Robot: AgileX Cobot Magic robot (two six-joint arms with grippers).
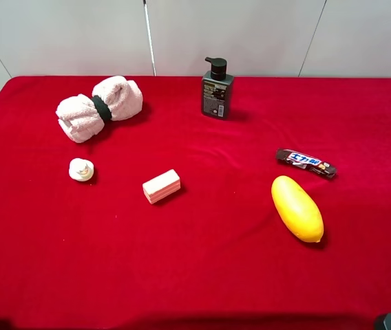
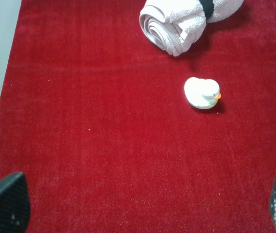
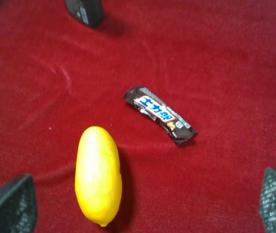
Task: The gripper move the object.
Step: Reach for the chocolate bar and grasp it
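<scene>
**Brown-wrapped candy bar (image 1: 305, 163) lies loose, right side of red desk (image 1: 216, 275)**

One bar, flat, just beside one yellow fruit (image 1: 297, 208), not touching. Toward middle: one pink block (image 1: 162, 185). Far edge: one black pump bottle (image 1: 217, 89). Left side: one rolled towel (image 1: 99, 108), one small white duck (image 1: 81, 169). Two grippers, left gripper (image 2: 143, 208) and right gripper (image 3: 143, 206): both spread wide, holding nothing.

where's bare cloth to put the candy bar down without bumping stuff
Bare: the wide strip in front of the pink block and yellow fruit; also the middle between block and fruit. Crowded: around the candy bar, which lies close to the fruit.
</scene>
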